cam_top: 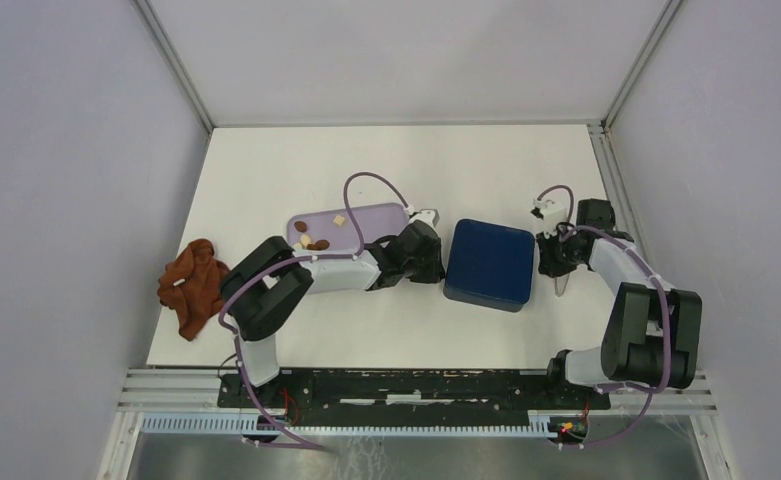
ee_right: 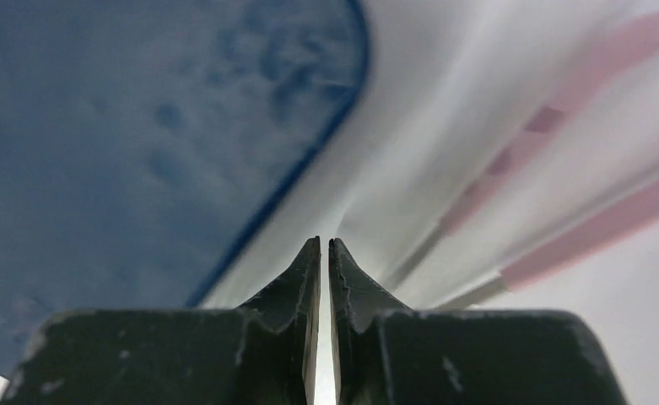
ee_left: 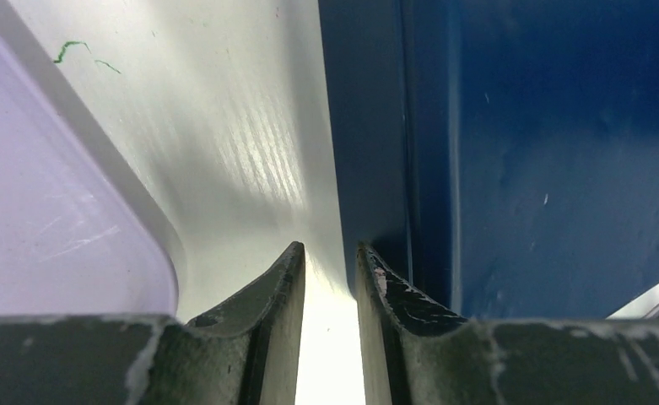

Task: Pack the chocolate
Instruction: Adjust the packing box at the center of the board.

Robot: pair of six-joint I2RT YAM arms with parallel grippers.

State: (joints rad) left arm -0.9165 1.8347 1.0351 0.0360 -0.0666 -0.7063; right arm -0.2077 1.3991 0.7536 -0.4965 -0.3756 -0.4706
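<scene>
Blue box (cam_top: 489,264) sat at counter (cam_top: 386,160) centre; pink tongs (ee_right: 583,97) right of it, brown cloth (cam_top: 192,283) far left. Chocolate (cam_top: 313,243): brown and cream pieces on lavender tray (cam_top: 376,218). Left fingers (ee_left: 283,287) stood slightly apart, right fingers (ee_right: 296,287) nearly together, both empty.

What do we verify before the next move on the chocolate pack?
1. Blue box open for packing: not ok, its top looks closed.
2. Chocolate in reach: ok, the pieces lie on the lavender tray left of the box.
3. Left jaws free: ok, slightly apart with nothing between them, low between tray and box.
4. Right jaws free: ok, almost shut, nothing between them.
5. Pink tongs in hand: not ok, lying unheld beside the right jaws, right of the box.
6. Box contents: cannot tell.
</scene>
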